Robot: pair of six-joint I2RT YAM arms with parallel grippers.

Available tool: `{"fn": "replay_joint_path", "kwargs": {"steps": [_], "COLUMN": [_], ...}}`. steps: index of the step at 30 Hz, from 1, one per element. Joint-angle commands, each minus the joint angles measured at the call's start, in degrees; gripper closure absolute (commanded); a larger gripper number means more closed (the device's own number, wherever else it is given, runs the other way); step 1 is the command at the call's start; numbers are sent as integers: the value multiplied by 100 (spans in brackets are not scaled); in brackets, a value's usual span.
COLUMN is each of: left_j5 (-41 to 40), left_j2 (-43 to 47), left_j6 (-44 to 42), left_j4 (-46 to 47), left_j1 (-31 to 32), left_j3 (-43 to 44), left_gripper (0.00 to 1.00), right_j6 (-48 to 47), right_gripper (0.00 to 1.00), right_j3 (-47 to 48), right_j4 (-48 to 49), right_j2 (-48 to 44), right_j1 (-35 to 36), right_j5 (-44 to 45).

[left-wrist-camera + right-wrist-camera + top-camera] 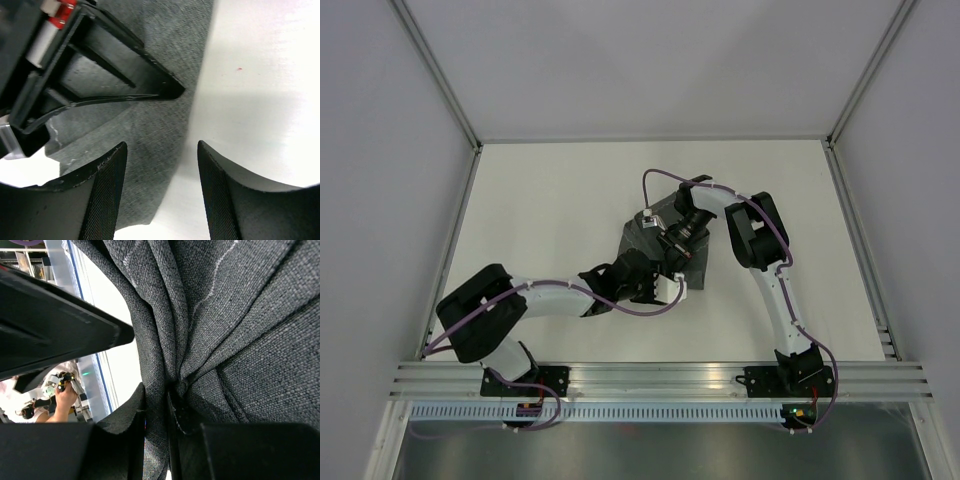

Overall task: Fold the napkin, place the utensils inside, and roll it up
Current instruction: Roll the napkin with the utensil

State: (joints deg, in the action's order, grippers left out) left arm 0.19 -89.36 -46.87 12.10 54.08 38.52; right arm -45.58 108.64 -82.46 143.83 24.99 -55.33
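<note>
Folding looks to be the step in hand. The smooth white table [570, 200] bears the napkin [165, 50] near its middle: coarse dark grey weave, pale stitched line, limp and creased. The right gripper [156, 401] is clenched on a bunched fold of it. The left gripper [162, 145] hangs spread over the cloth's edge, grasping nothing; next it likely must pin or pinch that edge. No utensils show.

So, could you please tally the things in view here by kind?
napkin: 1
pincers: 2, the left pincer open, the right pincer shut on the napkin
utensils: 0 in view
total: 3
</note>
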Motion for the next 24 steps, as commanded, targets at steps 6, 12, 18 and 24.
{"fn": "replay_joint_path", "kwargs": {"steps": [6,12,18,24], "left_j5": [272,438,711,1088], "left_j2": [-450,-582,-854,-1118], "left_j6": [-235,-182,-199,-208], "left_j4": [143,127,-330,-1103], "left_j1": [-21,-161,-205,-232], "left_j3": [226,437,735,1130], "left_gripper": [36,37,44,58], "right_j6": [-161,-144,-161,-179], "right_gripper": [89,89,90,90], "right_j3": [8,34,87,87], "right_j4": [669,652,599,564], "right_j2": [400,418,462,471], "right_j1": [-100,-109,-117,-135], "right_j5": [1209,1218,1200,1147]}}
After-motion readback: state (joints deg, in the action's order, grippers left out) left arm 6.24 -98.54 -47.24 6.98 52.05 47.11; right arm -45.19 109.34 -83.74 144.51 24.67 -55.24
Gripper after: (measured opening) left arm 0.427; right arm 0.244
